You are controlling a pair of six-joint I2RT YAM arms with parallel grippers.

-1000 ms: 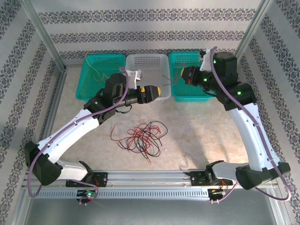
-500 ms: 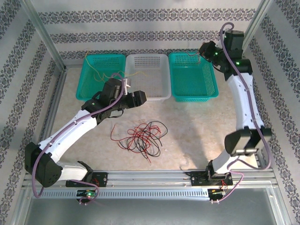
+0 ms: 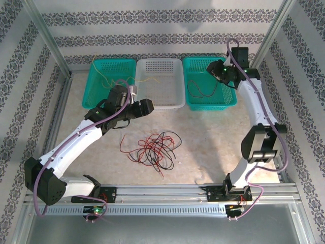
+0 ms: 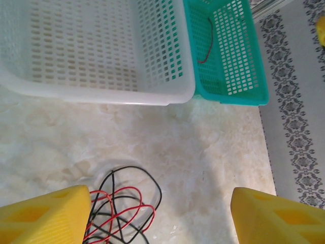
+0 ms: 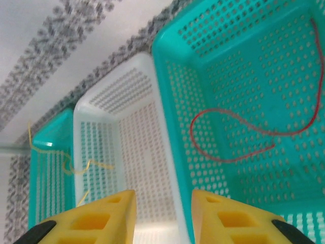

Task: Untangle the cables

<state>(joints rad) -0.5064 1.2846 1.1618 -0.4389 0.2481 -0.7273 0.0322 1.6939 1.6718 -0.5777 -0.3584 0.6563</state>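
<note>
Top view, near edge at 6 o'clock: both arm bases bolted on the metal rail (image 3: 162,193). On the marble-look table (image 3: 213,137), just toward 6 from centre, the cable tangle (image 3: 152,147) lies loose, red and black strands looped over each other, nothing touching it. Left gripper (image 3: 144,108) hangs at about 11 o'clock of the tangle, near the front of the white basket (image 3: 160,62). In the left wrist view its yellow fingers (image 4: 45,213) are spread wide with nothing between them, the top of the tangle (image 4: 119,208) on the table below at 7 o'clock. The far row at 12 o'clock holds three baskets side by side: left teal basket (image 3: 96,96), the white one in the middle, right teal basket (image 3: 231,99). A yellow cable (image 3: 109,79) lies in the left teal basket and trails over the rim toward the white one; it also shows in the right wrist view (image 5: 76,168). A single red cable (image 3: 200,89) lies curled on the right teal basket's floor (image 5: 238,137). Right gripper (image 3: 216,71) hovers over that basket's far edge at 1 o'clock, jaws parted by a narrow gap (image 5: 163,218), empty, clear of the red cable.
</note>
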